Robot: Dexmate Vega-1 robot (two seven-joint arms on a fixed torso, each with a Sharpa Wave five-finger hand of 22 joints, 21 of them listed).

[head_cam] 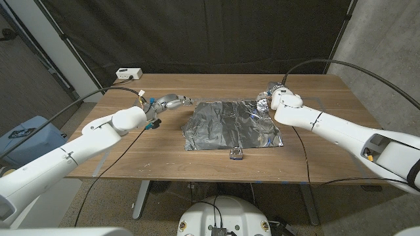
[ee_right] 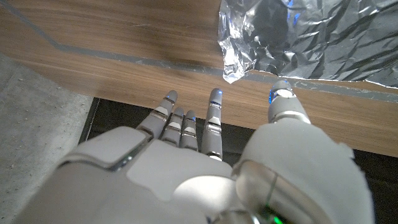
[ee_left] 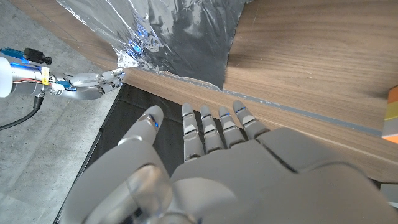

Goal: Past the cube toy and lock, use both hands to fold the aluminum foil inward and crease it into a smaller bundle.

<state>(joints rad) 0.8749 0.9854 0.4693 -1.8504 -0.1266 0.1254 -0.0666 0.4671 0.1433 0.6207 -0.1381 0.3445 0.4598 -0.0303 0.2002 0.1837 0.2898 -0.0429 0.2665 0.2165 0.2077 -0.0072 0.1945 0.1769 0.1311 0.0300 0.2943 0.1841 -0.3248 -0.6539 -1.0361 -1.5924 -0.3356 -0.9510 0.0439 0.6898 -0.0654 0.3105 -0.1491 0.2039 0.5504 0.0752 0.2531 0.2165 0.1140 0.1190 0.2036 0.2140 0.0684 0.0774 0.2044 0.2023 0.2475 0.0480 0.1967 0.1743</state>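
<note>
The foil (head_cam: 231, 124) is lying spread and crinkled on the middle of the worktop (head_cam: 131, 157), its long axis running left to right, with the lock (head_cam: 236, 154) sitting just off its near edge. An orange block, possibly the cube toy (ee_left: 391, 115), is showing at the edge of the left wrist view, though I cannot tell for certain. The left robot hand (head_cam: 169, 102) is hovering by the foil's far left corner, fingers pointing toward the sheet and apart, holding nothing; the left wrist view is showing its fingers (ee_left: 211, 127) reaching over the worktop's far edge, with the foil's corner just beside them. The right robot hand (head_cam: 270, 95) is waiting at the far right corner, where the foil is curling up into a small crumpled peak; in the right wrist view its fingers (ee_right: 214, 118) are stretched out and separated, empty, with that lifted corner close ahead of them but not touched. So the sheet is lying between the two robot hands, each about equally close to its own far corner, and inward of both. Judging from this, the fold is not yet begun, and the coming move is likely calling for each robot hand to catch its end of the foil and draw it along the long axis toward the middle.
</note>
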